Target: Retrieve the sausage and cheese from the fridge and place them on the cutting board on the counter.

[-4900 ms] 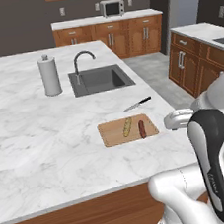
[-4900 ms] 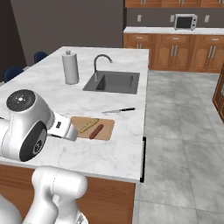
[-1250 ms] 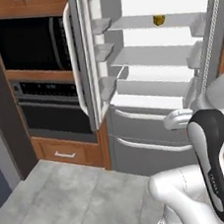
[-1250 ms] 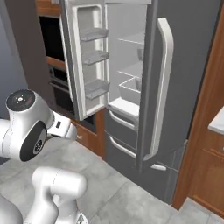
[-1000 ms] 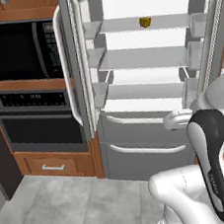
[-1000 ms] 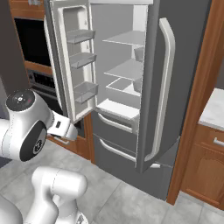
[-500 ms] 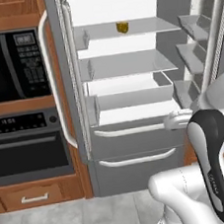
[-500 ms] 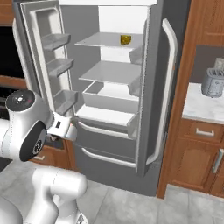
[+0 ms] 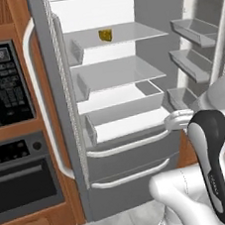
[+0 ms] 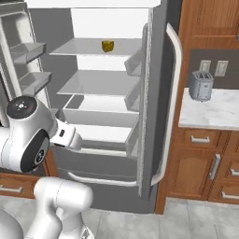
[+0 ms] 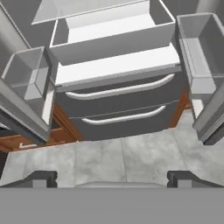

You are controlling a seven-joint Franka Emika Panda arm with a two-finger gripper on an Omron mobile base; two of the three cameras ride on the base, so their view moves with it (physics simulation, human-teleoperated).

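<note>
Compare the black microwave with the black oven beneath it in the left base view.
The microwave sits higher in the wood cabinet wall, and the oven sits directly under it. The microwave has a keypad panel with many small buttons on its right side; the oven has a narrow control strip along its top with a round knob. The oven carries a long horizontal bar handle across its front. Both are black, built in, and closed.

The fridge [image 9: 119,108] runs off the top edge in both base views, so its upper part is cut away. On the top shelf, far above the gripper [image 11: 112,177], the cheese [image 9: 105,35] is too small to tell its shape. In the hand view the gripper's fingertips [image 11: 41,177] show only as stubs, and both door bins [image 11: 30,78] are clipped at the sides.
</note>
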